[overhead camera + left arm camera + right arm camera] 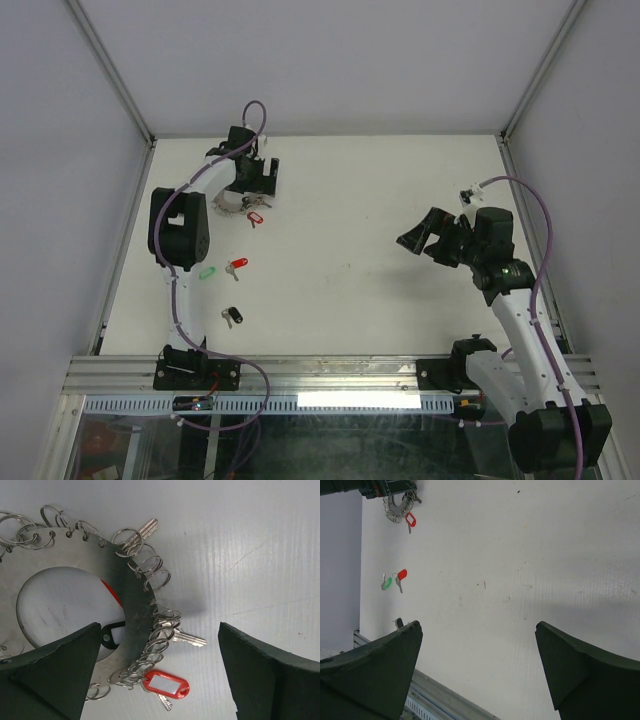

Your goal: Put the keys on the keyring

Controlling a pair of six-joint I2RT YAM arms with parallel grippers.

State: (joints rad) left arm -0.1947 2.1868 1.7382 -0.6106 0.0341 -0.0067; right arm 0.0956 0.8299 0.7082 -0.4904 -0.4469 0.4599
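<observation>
Top external view: white bench from above, arm bases at 6 o'clock. At 11 o'clock of the bench, left gripper with fingers spread wide, holding nothing, hovering over the keyring, a flat grey ring fringed with small wire loops. Just beside the ring at its 4 o'clock, a red-tagged key. Loose keys toward 8 o'clock of the bench: red-headed key near green-headed key, black-headed key apart at their 6 o'clock. At 3 o'clock of the bench, right gripper, raised, fingers spread, empty, well apart from everything else.

Left wrist view: keyring filling 10 o'clock, red-tagged key hooked on a loop at 6 o'clock, bare silver key on the fringe at centre, black tag showing through the central hole.
</observation>
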